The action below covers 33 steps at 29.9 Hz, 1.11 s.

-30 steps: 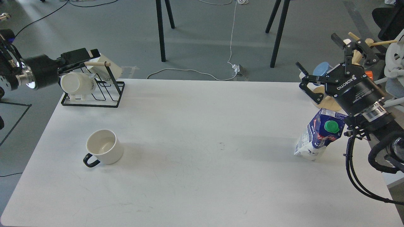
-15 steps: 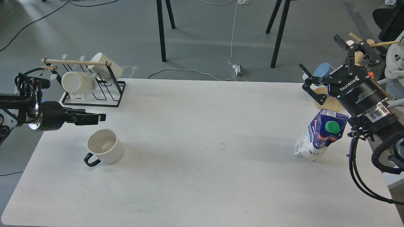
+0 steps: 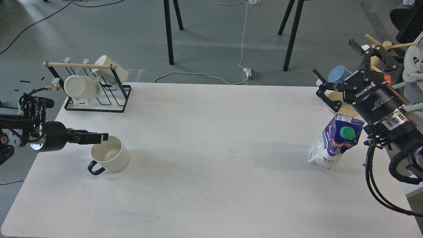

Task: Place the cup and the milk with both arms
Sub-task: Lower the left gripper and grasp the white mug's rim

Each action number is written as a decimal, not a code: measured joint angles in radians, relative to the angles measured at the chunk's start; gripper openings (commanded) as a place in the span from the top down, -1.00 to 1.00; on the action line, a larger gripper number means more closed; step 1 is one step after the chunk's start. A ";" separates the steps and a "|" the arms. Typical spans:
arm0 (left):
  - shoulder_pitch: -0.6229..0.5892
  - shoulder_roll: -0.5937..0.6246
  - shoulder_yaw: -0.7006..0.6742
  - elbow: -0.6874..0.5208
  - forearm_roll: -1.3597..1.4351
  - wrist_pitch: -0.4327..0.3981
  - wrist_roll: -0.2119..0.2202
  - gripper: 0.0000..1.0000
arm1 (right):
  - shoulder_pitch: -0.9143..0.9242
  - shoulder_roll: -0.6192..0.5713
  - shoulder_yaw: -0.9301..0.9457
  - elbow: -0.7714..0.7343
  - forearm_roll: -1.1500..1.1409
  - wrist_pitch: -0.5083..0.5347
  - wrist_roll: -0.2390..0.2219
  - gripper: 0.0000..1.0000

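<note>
Open room: white table (image 3: pixel 211 185) bare through its middle and near edge
Cup: cream ceramic cup with black handle (image 3: pixel 109 158) upright at 9 o'clock, near the left edge
Left gripper (image 3: pixel 99 136): seen edge-on at the cup's rim, lower than half a second ago; spread cannot be told
Milk: blue-and-white milk carton with green cap (image 3: pixel 333 142) upright at 3 o'clock, unmoved
Right gripper (image 3: pixel 340 69): fingers spread wide, empty, beyond the carton
Far left: black wire mug rack (image 3: pixel 99 96)

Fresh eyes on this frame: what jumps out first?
The blue-and-white milk carton with a green cap, standing at the table's right edge just below the right end effector, whose fingers are spread open. At front left, a cream cup with a dark handle sits upright, the left end effector level with its rim. A wire rack of mugs stands far left.
</note>
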 measured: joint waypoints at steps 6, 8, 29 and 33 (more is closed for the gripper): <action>0.005 -0.039 0.002 0.062 -0.001 0.000 0.000 -0.96 | -0.013 0.000 0.003 0.003 0.000 0.000 0.002 -0.94; 0.008 -0.042 0.003 0.083 0.000 0.000 0.000 -0.94 | -0.015 -0.001 0.004 0.003 0.001 0.000 0.003 -0.94; 0.060 -0.083 0.009 0.106 0.001 0.001 0.000 0.49 | -0.036 -0.002 0.004 0.006 0.002 0.000 0.003 -0.94; 0.060 -0.095 0.009 0.104 0.001 0.020 0.000 0.89 | -0.038 -0.002 0.005 0.006 0.002 0.000 0.003 -0.94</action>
